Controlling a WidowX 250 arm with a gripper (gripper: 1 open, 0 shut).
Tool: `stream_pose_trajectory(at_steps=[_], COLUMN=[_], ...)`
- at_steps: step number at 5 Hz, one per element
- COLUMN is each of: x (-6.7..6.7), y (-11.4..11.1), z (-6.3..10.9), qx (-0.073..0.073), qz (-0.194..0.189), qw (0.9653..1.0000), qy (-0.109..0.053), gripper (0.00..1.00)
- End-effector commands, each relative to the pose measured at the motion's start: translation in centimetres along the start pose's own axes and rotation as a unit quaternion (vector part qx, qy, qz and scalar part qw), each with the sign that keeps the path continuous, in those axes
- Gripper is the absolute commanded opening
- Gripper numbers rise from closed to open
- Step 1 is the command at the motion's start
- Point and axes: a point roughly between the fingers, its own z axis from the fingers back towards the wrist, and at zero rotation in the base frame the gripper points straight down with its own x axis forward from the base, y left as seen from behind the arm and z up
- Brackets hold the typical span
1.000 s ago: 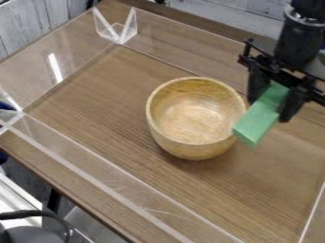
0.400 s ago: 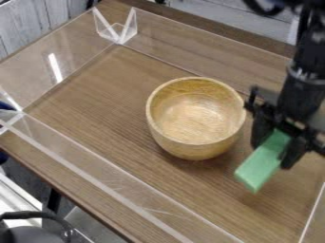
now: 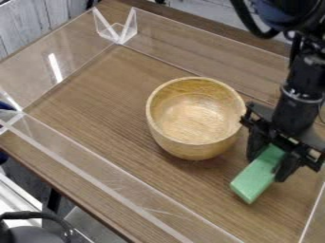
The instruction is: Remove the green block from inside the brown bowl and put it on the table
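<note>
The green block [image 3: 258, 179] hangs tilted just right of the brown bowl [image 3: 196, 116], its lower end close to or touching the table [image 3: 114, 104]; contact cannot be made out. My gripper [image 3: 273, 157] points straight down and is shut on the block's upper end, its black fingers on either side of it. The light wooden bowl is empty and stands upright in the middle of the table. The gripper is to the right of the bowl's rim and clear of it.
Low clear acrylic walls [image 3: 76, 161] edge the table on the left and front. A clear bracket [image 3: 117, 28] sits at the far corner. Bare wood lies left of and behind the bowl.
My gripper has come down and toward the front right with the green block, from beside the bowl's rim to near the tabletop. The bowl has not moved.
</note>
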Motion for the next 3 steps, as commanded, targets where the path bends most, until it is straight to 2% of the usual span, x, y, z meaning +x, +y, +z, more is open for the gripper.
stream_pose_trajectory(at_steps=[1, 2, 3], x=[1.05, 0.98, 0.83], y=[-0.03, -0.03, 0.05], z=[2.48, 2.71, 3.24], qx=[-0.005, -0.006, -0.006], qz=[-0.003, -0.002, 0.0], qw=[0.9989, 0.9989, 0.9988], qy=[-0.047, -0.046, -0.049], gripper=[0.0, 1.0, 1.0])
